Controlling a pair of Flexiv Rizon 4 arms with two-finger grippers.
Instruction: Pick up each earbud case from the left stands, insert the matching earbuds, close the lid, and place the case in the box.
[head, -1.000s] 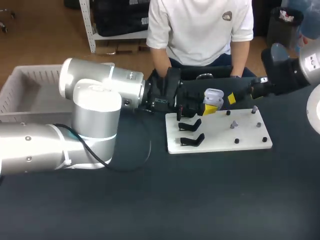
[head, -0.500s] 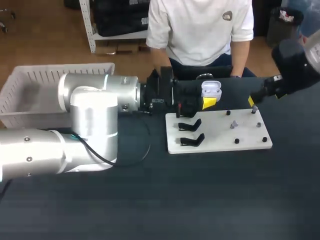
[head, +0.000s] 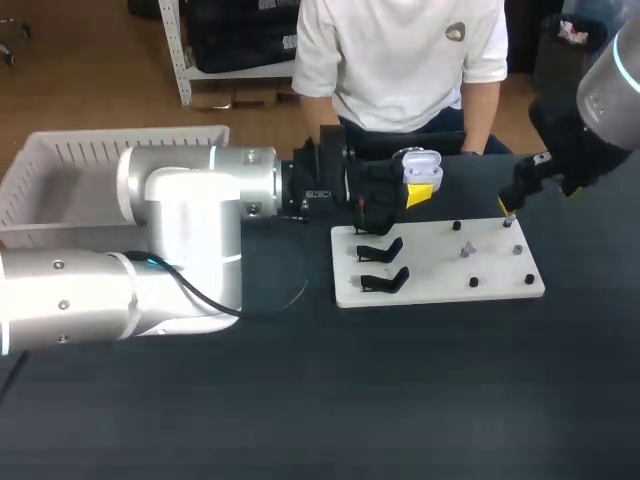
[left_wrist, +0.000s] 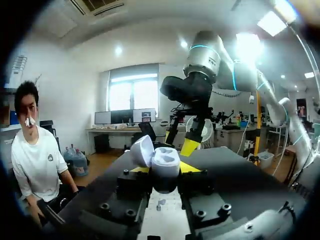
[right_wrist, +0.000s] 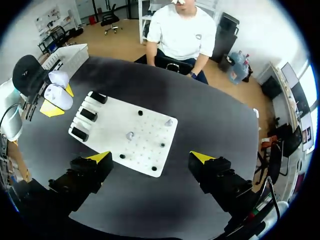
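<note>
My left gripper (head: 420, 192) is shut on a white earbud case (head: 420, 166) with its lid open, held above the far edge of the white board (head: 440, 285). In the left wrist view the case (left_wrist: 165, 164) sits between the yellow tips, its lid (left_wrist: 142, 150) tipped back. My right gripper (head: 505, 207) stands open over the board's far right corner, apart from the case. From the right wrist the board (right_wrist: 115, 140) lies ahead of the open gripper (right_wrist: 151, 157), with two grey earbuds (right_wrist: 130, 135) (right_wrist: 168, 121) on pegs and the case (right_wrist: 57, 95) beyond.
Three black stands (right_wrist: 88, 114) line the board's left end, two of them plain in the head view (head: 382, 266). A white slatted basket (head: 60, 165) sits at the far left. Dark bare tabletop (head: 420, 400) spreads in front of the board.
My right gripper has drawn back from beside the case to the board's far right corner. The left gripper has carried the case a little farther from me.
</note>
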